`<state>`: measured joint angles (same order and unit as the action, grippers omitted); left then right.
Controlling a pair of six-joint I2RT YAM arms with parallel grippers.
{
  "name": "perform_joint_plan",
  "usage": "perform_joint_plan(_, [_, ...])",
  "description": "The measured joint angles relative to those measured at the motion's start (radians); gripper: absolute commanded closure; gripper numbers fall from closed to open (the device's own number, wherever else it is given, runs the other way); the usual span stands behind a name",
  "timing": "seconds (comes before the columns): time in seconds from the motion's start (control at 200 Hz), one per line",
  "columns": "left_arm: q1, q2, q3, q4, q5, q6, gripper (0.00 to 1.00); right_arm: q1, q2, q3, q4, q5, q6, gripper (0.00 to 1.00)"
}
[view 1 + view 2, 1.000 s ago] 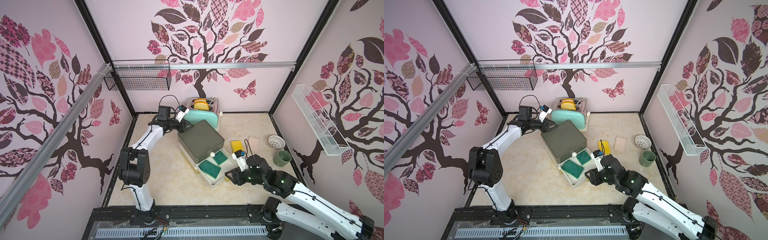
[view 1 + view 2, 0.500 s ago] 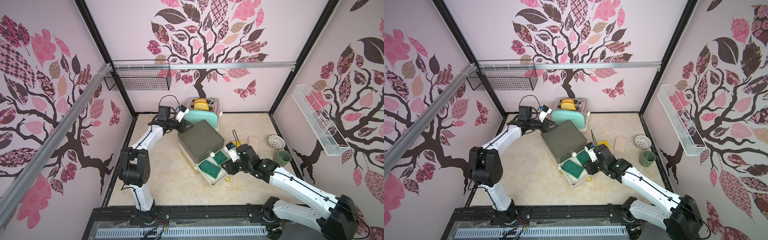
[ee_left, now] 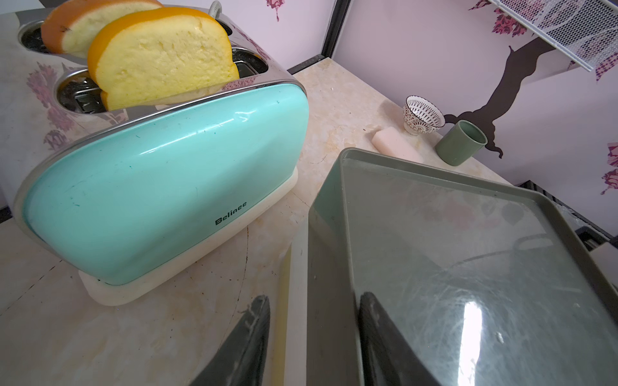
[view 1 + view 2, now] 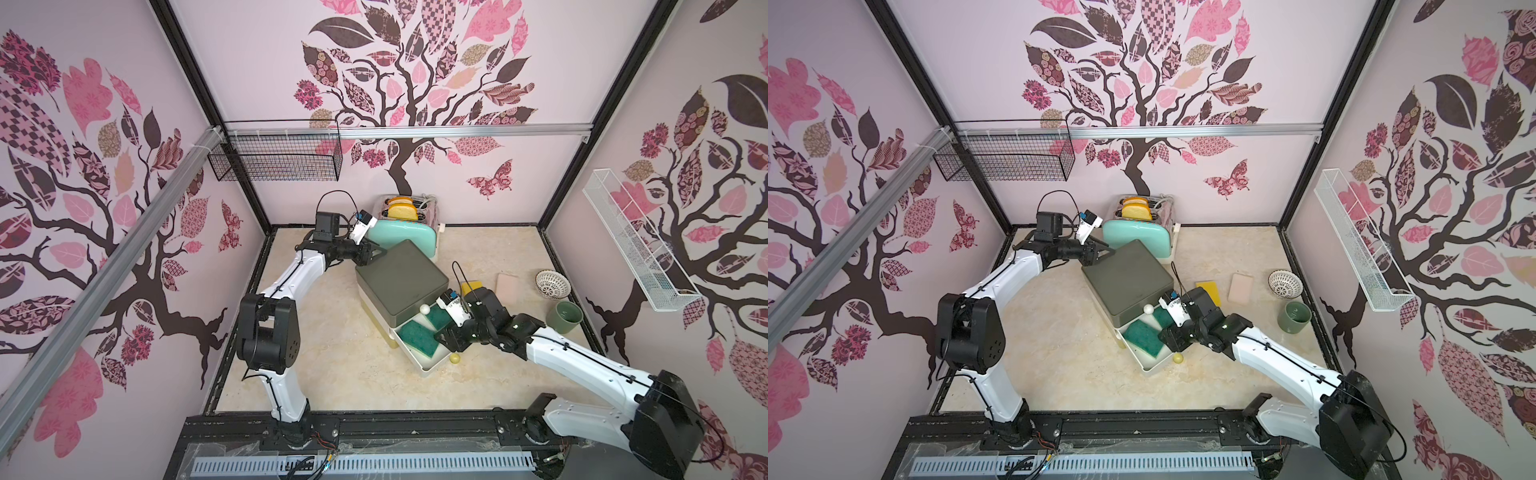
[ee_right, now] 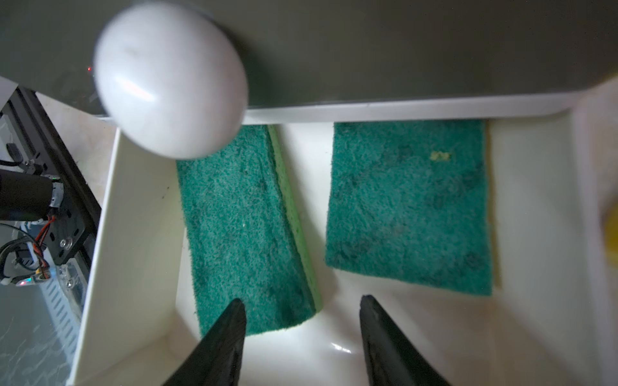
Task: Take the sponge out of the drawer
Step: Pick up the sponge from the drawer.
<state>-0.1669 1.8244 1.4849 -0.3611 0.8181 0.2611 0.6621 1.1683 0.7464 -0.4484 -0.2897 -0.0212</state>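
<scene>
While the drawer (image 4: 419, 357) stands pulled out from under the grey box (image 4: 401, 282), two green sponges lie inside it, flat on the white floor. One sponge (image 5: 244, 227) is near the side wall; the second sponge (image 5: 409, 207) lies beside it, with a gap between them. Right gripper (image 5: 302, 320) hangs over the drawer with its jaws apart, one finger (image 5: 230, 320) above the end of the first sponge; it holds nothing. A white knob (image 5: 170, 78) sticks out from the box front. Left gripper (image 3: 314, 314) sits at the far corner of the box, its jaws on both sides of the corner wall; whether they press it I cannot tell. Toaster (image 3: 160, 180) stands just beside.
</scene>
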Motion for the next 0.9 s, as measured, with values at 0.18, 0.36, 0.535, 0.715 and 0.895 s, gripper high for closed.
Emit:
perform_joint_plan(0.18, [0.002, 0.001, 0.0, 0.001, 0.003, -0.002, 0.52, 0.0, 0.042, 0.029, -0.018, -0.032, -0.027, 0.43])
perform_joint_plan(0.36, [0.005, 0.003, 0.0, 0.005, 0.008, -0.003, 0.52, 0.0, 0.082, 0.077, -0.041, -0.034, -0.06, 0.43])
perform_joint_plan(0.535, [0.008, 0.005, 0.0, 0.006, 0.013, -0.004, 0.52, 0.0, 0.113, 0.096, -0.053, -0.04, -0.079, 0.45])
perform_joint_plan(0.715, [0.011, 0.005, 0.0, 0.006, 0.018, -0.004, 0.52, 0.0, 0.129, 0.096, -0.061, -0.051, -0.093, 0.45])
perform_joint_plan(0.895, [0.011, 0.006, 0.0, 0.005, 0.019, -0.004, 0.52, 0.0, 0.141, 0.096, -0.066, -0.066, -0.097, 0.47])
